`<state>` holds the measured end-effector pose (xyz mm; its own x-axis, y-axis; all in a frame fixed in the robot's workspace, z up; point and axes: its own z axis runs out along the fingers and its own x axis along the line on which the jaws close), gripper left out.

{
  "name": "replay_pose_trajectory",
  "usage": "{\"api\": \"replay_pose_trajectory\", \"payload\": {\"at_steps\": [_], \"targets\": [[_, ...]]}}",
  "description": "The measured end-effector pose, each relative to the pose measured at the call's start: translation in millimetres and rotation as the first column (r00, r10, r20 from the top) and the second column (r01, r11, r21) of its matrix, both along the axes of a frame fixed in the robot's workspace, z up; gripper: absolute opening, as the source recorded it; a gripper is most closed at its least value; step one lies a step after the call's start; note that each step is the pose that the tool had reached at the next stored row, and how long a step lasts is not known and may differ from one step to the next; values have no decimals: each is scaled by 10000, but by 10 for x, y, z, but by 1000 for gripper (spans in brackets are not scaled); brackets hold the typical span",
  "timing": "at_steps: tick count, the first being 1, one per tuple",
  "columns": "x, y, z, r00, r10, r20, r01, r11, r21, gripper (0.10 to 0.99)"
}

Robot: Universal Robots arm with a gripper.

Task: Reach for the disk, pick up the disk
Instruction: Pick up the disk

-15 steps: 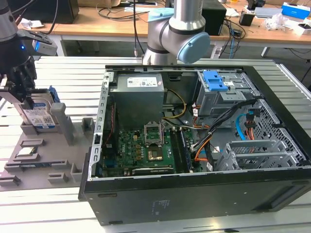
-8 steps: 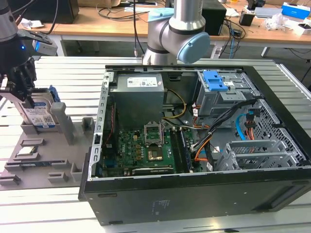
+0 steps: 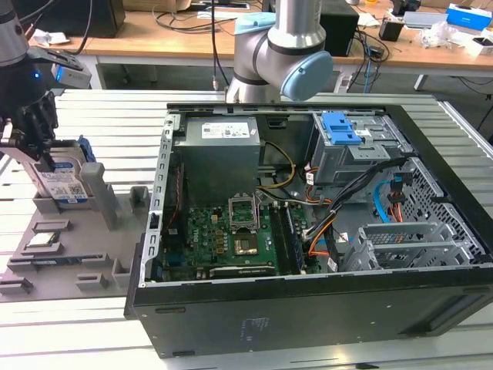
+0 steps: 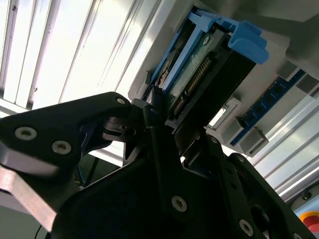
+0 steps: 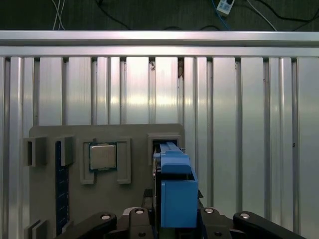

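Jaws at upright disk (image 3: 63, 185)

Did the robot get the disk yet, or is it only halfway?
About halfway. The reaching looks done: the hand is right at the top edge of the disk. The grabbing is at least under way, though I cannot tell if it is gripping. The lifting is left: the disk stands upright in its slot on the grey holder, not yet raised.
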<state>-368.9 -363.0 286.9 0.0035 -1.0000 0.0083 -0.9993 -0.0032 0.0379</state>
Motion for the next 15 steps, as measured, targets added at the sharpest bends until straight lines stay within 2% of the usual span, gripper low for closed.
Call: {"api": "replay_pose_trajectory", "payload": {"at_steps": [11,15], "targets": [[6,0,2,10000,6,0,-6,10000,0,365],[8,1,38,10000,6,0,-6,10000,0,365]]}}
